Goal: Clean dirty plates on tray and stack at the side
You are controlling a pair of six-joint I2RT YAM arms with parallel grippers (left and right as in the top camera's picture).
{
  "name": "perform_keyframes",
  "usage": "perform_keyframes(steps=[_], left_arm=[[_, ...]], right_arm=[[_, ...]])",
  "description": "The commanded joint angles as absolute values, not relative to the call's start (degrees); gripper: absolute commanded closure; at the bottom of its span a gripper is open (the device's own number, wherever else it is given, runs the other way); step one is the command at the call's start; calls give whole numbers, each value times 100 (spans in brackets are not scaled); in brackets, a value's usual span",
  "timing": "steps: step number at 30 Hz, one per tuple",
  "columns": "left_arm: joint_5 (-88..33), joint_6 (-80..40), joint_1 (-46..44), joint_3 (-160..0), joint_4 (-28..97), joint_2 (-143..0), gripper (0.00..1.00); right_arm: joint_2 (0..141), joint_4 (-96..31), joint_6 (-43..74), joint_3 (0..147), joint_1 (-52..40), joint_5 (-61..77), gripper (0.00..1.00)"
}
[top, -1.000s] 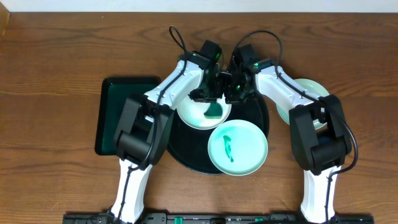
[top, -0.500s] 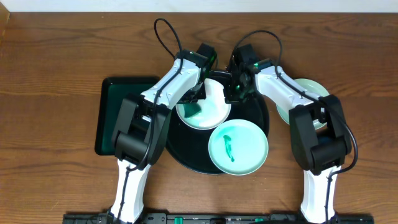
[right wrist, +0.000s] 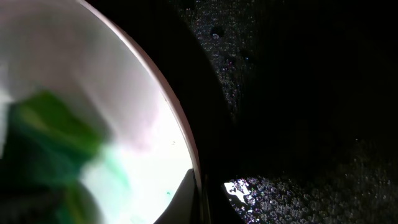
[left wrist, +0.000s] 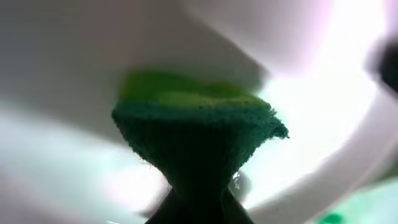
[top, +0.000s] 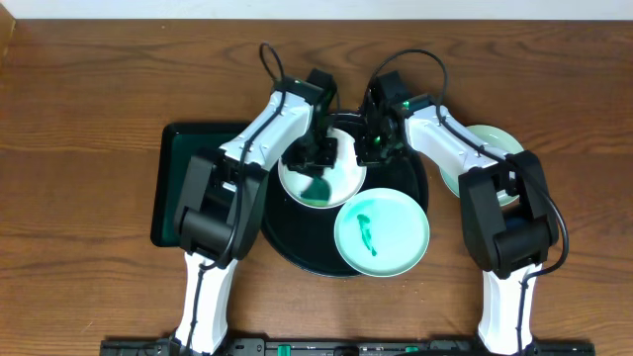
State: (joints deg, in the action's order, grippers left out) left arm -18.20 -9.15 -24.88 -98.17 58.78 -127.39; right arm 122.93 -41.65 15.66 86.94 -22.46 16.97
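Overhead looks straight down on table; both wrist views very close on white plate (shared).

White arms with black joints (thin black cables looping out).

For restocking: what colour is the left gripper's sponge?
The sponge is dark green and lime; left wrist view.

Overhead we get even, soft light and a sharp picture. Our left wrist view is blurred, the white plate blown out around the sponge. Our right wrist view is dark, glints speckling the tray.
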Motion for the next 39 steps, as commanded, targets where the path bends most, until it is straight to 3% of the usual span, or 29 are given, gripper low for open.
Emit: perform_keyframes(steps=[1, 7, 13, 18, 30, 39], left_arm=[[-2786, -357, -2567, -9736, 5642, -12742, 93], [-2475, -532, -2530, -9736, 5137, -12742, 93], [259, -1999, -2530, -9736, 4810, -12742, 93], [1511, -2434, -2532, -9736, 4958, -12739, 93], [1297, -2624, -2458, -9765, 5979, -11491, 93], [1044, -2615, -1590, -9765, 6484, -10007, 93]], right_arm=[[12376, -4200, 1452, 8613, -2250, 1658, 99], [12376, -4219, 1452, 8613, -2250, 1658, 99], [12376, -4215, 1452, 8613, -2250, 1658, 99], [12376, -4219, 1452, 8613, -2250, 1653, 99], [12376, -4209, 1472, 8613, -2250, 1610, 99], [12346, -4265, 1446, 8678, -2263, 1610, 99]])
